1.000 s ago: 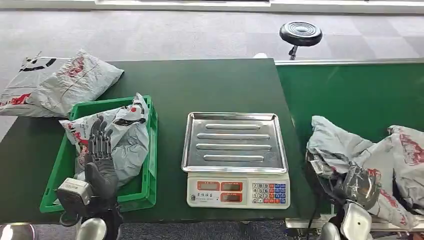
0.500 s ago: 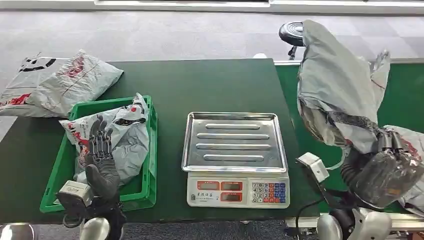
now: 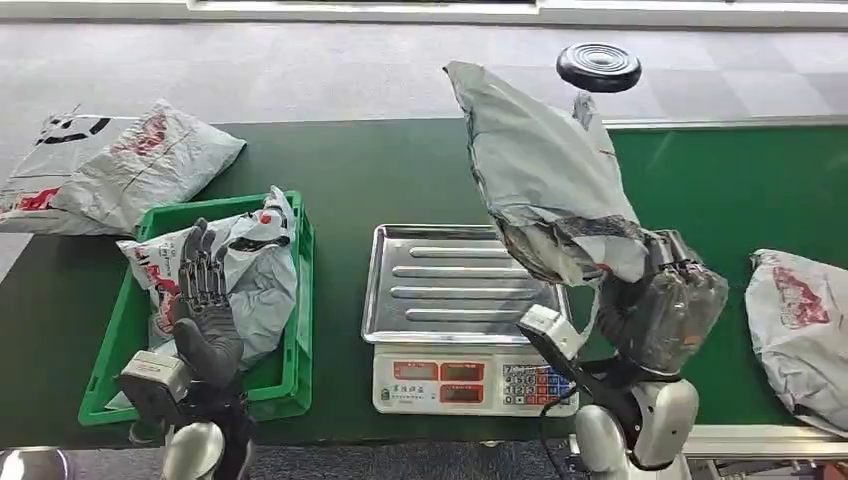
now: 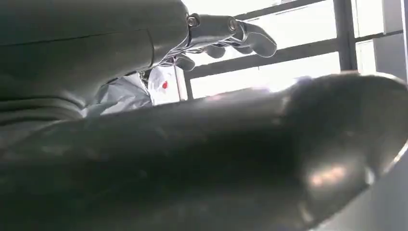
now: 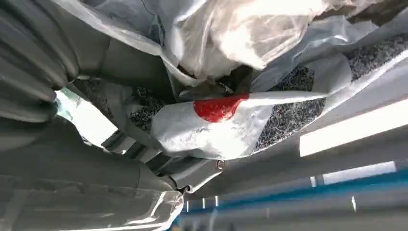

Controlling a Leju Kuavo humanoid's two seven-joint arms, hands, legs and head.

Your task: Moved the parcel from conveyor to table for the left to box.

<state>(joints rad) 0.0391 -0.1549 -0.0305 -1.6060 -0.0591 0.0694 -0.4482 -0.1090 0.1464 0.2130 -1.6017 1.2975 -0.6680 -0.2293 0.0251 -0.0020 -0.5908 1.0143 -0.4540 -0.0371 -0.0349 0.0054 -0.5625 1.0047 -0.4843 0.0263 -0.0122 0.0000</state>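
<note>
My right hand [image 3: 662, 312] grips a grey plastic parcel [image 3: 545, 170] by its lower end and holds it raised, tilted over the right side of the scale's steel tray [image 3: 466, 285]. The same parcel [image 5: 226, 115], with a red mark, lies against the hand's grey cover in the right wrist view. My left hand [image 3: 204, 310] hovers with fingers spread over a grey parcel [image 3: 245, 270] lying in the green box [image 3: 298, 300] on the dark green table [image 3: 400, 170]. In the left wrist view its fingers [image 4: 226, 36] hold nothing.
Another grey parcel [image 3: 800, 330] lies on the green conveyor [image 3: 730, 190] at the right. A grey parcel [image 3: 110, 165] rests on the table's far left corner. A black stool [image 3: 598, 65] stands beyond the table. The scale's keypad [image 3: 470, 385] faces me.
My right hand has carried the parcel left from above the conveyor to over the scale's right side. The left hand has stayed over the box.
</note>
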